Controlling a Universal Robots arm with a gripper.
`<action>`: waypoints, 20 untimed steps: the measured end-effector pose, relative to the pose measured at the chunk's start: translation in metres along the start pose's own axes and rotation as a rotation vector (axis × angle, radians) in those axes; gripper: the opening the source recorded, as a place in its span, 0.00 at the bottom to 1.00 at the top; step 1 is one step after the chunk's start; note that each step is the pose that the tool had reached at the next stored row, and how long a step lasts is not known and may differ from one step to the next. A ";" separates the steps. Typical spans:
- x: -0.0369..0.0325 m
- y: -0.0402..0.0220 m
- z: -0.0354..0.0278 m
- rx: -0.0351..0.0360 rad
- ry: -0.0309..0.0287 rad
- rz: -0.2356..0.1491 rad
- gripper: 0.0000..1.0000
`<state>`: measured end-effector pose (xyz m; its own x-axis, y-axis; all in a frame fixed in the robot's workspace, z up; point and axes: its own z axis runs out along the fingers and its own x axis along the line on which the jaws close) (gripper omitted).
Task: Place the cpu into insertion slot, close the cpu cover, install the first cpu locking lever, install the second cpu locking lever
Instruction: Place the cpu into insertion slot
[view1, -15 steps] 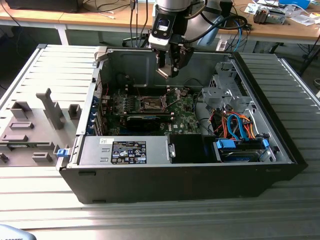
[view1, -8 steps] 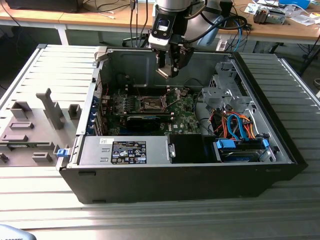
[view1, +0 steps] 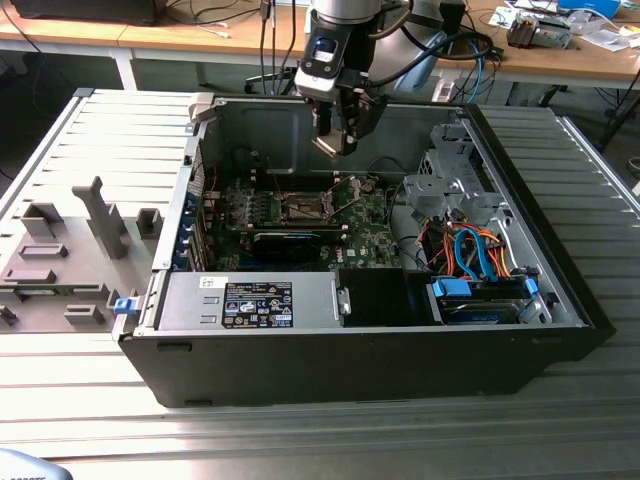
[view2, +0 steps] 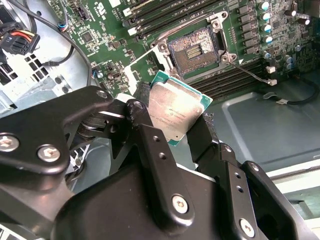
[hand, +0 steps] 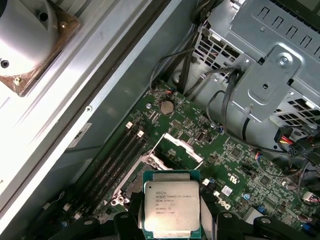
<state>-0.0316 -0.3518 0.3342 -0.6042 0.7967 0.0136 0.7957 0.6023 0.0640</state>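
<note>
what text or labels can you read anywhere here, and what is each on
cpu, held in the gripper: printed lines on its metal face, too small to quote.
black label on the power supply: dense print, too small.
motherboard: white markings, blurred.
Nothing quotable with confidence.

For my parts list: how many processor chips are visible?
1. The chip is clamped in the gripper, not yet in the open socket; others could lie hidden inside the case.

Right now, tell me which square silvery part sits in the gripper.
The cpu, the pale chip clamped in the gripper; the insertion slot, dark-centred, sits empty on the motherboard.
</note>
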 end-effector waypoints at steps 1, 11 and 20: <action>0.0000 0.0000 0.0000 -0.0001 -0.0003 0.004 0.55; 0.0000 0.0000 0.0005 -0.0007 -0.0032 0.050 0.55; 0.0000 -0.0001 0.0008 -0.0011 -0.0053 0.084 0.55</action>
<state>-0.0317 -0.3518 0.3333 -0.5352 0.8446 0.0136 0.8434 0.5335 0.0640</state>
